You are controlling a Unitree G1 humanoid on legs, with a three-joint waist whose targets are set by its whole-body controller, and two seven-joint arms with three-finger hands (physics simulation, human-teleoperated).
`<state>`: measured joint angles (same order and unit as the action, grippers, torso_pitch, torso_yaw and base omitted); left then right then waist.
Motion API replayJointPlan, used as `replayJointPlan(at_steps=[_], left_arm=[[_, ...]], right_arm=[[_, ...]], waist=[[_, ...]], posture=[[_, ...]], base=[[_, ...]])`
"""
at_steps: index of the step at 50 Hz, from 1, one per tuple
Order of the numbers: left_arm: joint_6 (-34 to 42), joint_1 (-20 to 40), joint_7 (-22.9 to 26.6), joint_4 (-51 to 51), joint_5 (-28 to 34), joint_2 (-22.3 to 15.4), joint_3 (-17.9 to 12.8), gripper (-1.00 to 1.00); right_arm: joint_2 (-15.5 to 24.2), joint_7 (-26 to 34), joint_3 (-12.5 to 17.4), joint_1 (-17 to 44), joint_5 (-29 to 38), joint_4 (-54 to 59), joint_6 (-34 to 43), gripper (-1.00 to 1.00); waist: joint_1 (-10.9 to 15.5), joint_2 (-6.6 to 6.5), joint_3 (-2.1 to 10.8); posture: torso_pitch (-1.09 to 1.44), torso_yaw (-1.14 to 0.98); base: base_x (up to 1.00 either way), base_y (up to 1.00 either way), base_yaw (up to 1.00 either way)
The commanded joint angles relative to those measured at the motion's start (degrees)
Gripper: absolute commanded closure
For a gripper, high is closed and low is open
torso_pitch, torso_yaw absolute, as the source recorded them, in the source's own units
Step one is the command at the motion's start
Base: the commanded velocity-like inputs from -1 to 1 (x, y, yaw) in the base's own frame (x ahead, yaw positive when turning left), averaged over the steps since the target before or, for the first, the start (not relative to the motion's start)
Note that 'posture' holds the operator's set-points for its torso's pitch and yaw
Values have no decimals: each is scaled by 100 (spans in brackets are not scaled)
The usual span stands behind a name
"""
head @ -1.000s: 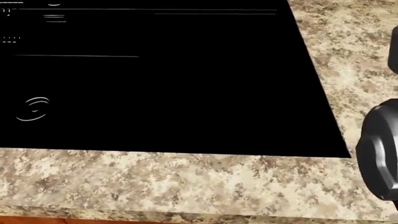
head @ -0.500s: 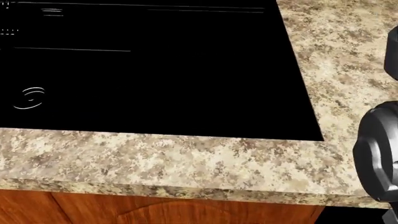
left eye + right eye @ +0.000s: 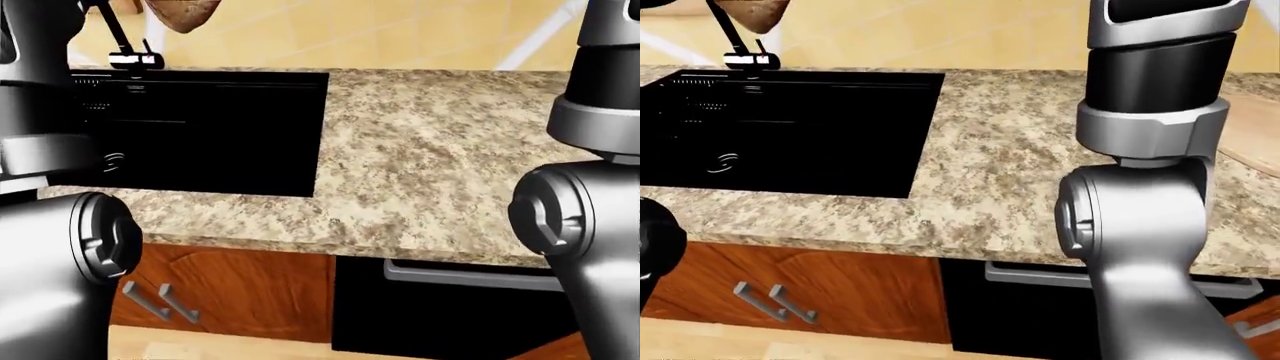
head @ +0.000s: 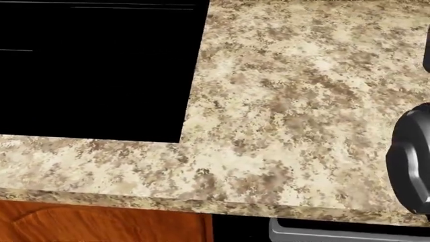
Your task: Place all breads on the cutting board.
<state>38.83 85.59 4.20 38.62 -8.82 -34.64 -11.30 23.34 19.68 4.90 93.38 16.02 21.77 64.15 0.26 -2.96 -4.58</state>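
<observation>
Head view: a speckled granite counter (image 4: 296, 101) fills most of the frame, with a flat black sink (image 4: 94, 70) set into it at upper left; wood cabinet fronts (image 4: 101, 222) show below the counter's lower edge, and a dark rounded segment of the right arm (image 4: 413, 161) enters at the right border. Compared with the frames from a second earlier, the whole picture has shifted so that the sink lies farther left and more counter is exposed, which is camera motion. Left-eye view: the left arm (image 3: 50, 247) rises along the left border and the right arm along the right; a brown bread (image 3: 183, 13) is cut off by the top edge above the sink, beside a dark faucet (image 3: 130, 52). Neither hand is in frame, so whether the fingers are spread or closed cannot be told, nor whether the bread is being held. Right-eye view: a pale wooden cutting board (image 3: 1250, 135) lies on the counter at the far right, partly behind the right arm, well apart from the bread at upper left.
</observation>
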Motion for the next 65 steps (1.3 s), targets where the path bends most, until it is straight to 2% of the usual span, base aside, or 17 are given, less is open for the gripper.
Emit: replayJointPlan(at_steps=[1, 2, 3, 6, 10, 11, 12, 15, 21, 31, 37, 42, 48, 53, 56, 61, 65], left_arm=[[-128, 148, -23, -158, -6, -71, -39, 12], [-117, 140, -27, -173, -9, -71, -41, 12], [-115, 126, -29, -188, -13, -67, -43, 12], [-159, 118, -28, -157, -15, -52, -37, 12], [-125, 195, -21, -140, 2, -77, -20, 11], [-134, 182, -23, -144, 2, -70, -22, 11], [-117, 188, -32, -161, 2, -60, -19, 11], [-118, 163, -51, -186, -8, -10, -19, 11], [-130, 111, -36, -192, -21, -42, -41, 11], [-165, 116, -53, -145, -43, -62, -52, 12], [-186, 144, -51, -100, -54, -66, -46, 12], [-155, 126, -68, -153, -73, -56, -48, 12], [-135, 131, -68, -159, -78, -76, -47, 13], [-143, 111, -76, -170, -88, -74, -55, 15], [-157, 113, -81, -158, -92, -68, -52, 15], [-138, 85, -83, -192, -101, -74, -52, 14], [-149, 71, -82, -195, -108, -75, -56, 13]], right_arm=[[23, -6, 5, 182, -3, -101, -132, 100], [26, -2, 6, 178, -3, -103, -136, 100], [25, 5, 2, 177, 0, -112, -126, 100], [24, 7, 15, 146, 3, -152, -117, 100], [47, 19, 22, 159, 6, -201, -74, 100], [52, 24, 22, 151, 7, -219, -63, 100], [87, 56, 12, 149, 16, -264, -22, 100], [109, 77, 14, 147, 35, -316, 17, 100], [42, 43, -12, 162, 70, -182, -111, 100], [12, 27, -15, 307, 93, 68, -233, 100], [6, 36, -20, 347, 103, 143, -269, 100], [26, 68, -17, 337, 128, 84, -227, 100], [20, 71, -13, 319, 142, 58, -200, 100], [25, 71, -5, 326, 152, 52, -201, 100], [28, 74, -7, 328, 154, 62, -222, 100], [14, 72, 0, 291, 158, 0, -181, 100], [22, 65, 1, 320, 159, 37, -205, 100]], waist=[[-3, -99, 176], [52, -259, 244], [36, -125, 217], [-10, -204, 393], [55, 462, 266], [17, 858, 399], [42, 625, 334], [-3, 516, 417], [10, 540, 103], [-42, 533, 193], [-90, -317, 213], [-96, -89, 436], [-40, 95, 349], [84, 766, 491], [-17, 704, 204], [46, 592, 83], [34, 415, 327]], posture=[[0, 0], [0, 0], [0, 0], [0, 0], [0, 0], [0, 0], [0, 0], [0, 0], [0, 0], [0, 0], [0, 0], [0, 0], [0, 0], [0, 0], [0, 0], [0, 0], [0, 0]], base=[[0, -90, 0], [0, -88, 0], [0, -88, 0], [0, -70, 0], [0, -52, 0], [0, -54, 0], [0, -54, 0], [0, -31, 0], [0, 0, 0], [0, -5, 0], [0, -74, 0], [0, -38, 0], [0, -47, 0], [0, -48, 0], [0, -4, 0], [0, 0, 0], [0, -13, 0]])
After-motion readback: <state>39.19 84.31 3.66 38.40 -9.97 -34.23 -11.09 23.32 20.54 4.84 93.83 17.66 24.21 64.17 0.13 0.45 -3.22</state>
